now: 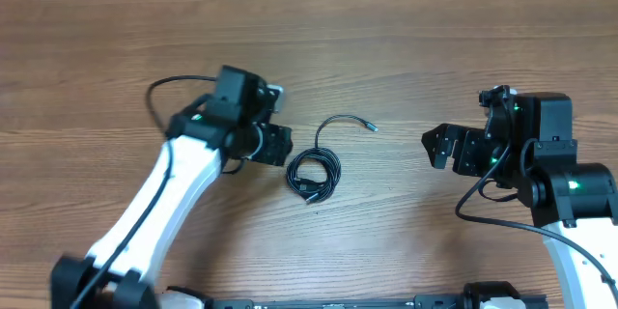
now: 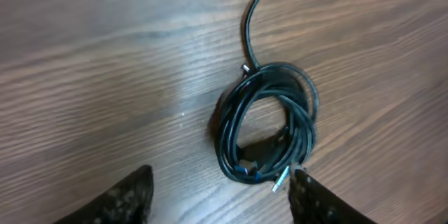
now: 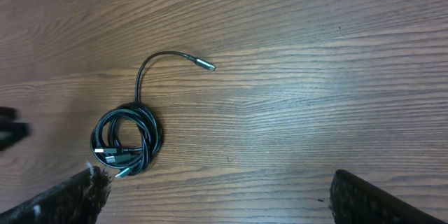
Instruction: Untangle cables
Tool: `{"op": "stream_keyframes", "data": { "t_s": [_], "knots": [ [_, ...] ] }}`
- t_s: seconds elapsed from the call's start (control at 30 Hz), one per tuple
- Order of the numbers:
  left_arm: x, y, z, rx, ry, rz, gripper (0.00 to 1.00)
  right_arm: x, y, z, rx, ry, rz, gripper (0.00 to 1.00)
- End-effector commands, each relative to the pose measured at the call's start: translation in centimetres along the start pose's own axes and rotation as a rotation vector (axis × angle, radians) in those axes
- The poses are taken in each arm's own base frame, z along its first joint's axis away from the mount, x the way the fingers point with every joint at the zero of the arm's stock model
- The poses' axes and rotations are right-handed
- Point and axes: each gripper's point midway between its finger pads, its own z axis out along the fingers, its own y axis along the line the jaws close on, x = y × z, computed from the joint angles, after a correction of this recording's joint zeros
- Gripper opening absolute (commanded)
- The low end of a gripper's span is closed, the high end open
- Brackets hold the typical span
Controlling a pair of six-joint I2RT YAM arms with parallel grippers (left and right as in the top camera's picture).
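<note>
Left wrist view: left claw (image 2: 224, 199) spread, grasping nothing; cables (image 2: 248, 166) just ahead of it, one plug near its right fingertip.
Right claw (image 3: 220, 194): released, cables well apart, ahead-left.
Progress: bundle coiled on surface (image 2: 105, 77), one end trailing; untangling apparently all left.

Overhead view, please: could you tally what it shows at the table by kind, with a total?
Coiled bundle of dark cables: 1
Robot arms, left and right: 2
Total: 3
</note>
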Motion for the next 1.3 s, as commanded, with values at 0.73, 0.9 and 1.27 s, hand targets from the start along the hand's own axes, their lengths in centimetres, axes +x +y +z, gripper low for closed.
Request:
{"op": "stream_keyframes", "data": {
  "t_s": [0.73,0.9,1.27],
  "knots": [
    [2.6,-1.5,9.4,0.060,0.222,0.045,0.36,-0.7,0.7,-0.9,-0.018,-0.030,-0.013,1.00],
    [2.9,-1.4,9.6,0.057,0.225,0.045,0.36,-0.7,0.7,-0.9,-0.018,-0.030,-0.013,1.00],
    [3.1,-1.3,10.5,0.065,0.199,0.006,0.11,-0.6,0.6,-0.8,-0.018,-0.025,-0.012,1.00]
  ]
}}
